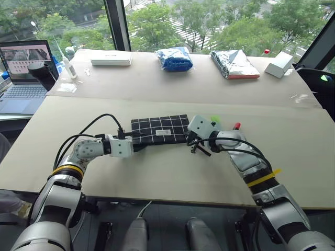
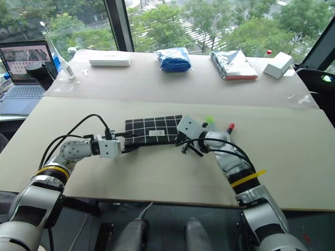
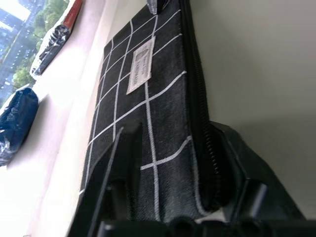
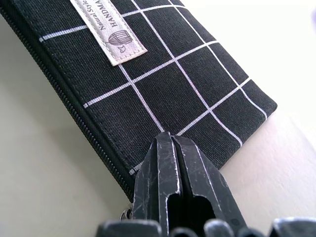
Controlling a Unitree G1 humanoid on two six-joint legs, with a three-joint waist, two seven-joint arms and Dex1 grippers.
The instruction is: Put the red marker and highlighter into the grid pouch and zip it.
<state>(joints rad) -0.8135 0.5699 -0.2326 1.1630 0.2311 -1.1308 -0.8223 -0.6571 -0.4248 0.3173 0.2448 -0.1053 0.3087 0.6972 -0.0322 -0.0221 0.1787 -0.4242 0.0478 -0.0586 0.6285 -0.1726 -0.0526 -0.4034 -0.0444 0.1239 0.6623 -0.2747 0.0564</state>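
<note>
The grid pouch [image 1: 159,129] lies flat in the middle of the table, black with white lines and a small white label [image 4: 109,33]. My left gripper [image 3: 175,129] has the pouch's left end between its two fingers, one over the face and one against the zipper edge. My right gripper [image 4: 170,137] is shut at the pouch's right near corner, just over the fabric by the zipper's end. Behind my right wrist, the green tip of the highlighter [image 1: 215,118] and the red end of the red marker [image 1: 236,126] peek out on the table; the rest of each is hidden.
Along the far table stand a white box [image 1: 111,58], a blue bag [image 1: 174,58], a silver packet [image 1: 234,64] and a small white box [image 1: 279,64]. A laptop [image 1: 23,68] and a white bottle [image 1: 69,65] sit at the far left.
</note>
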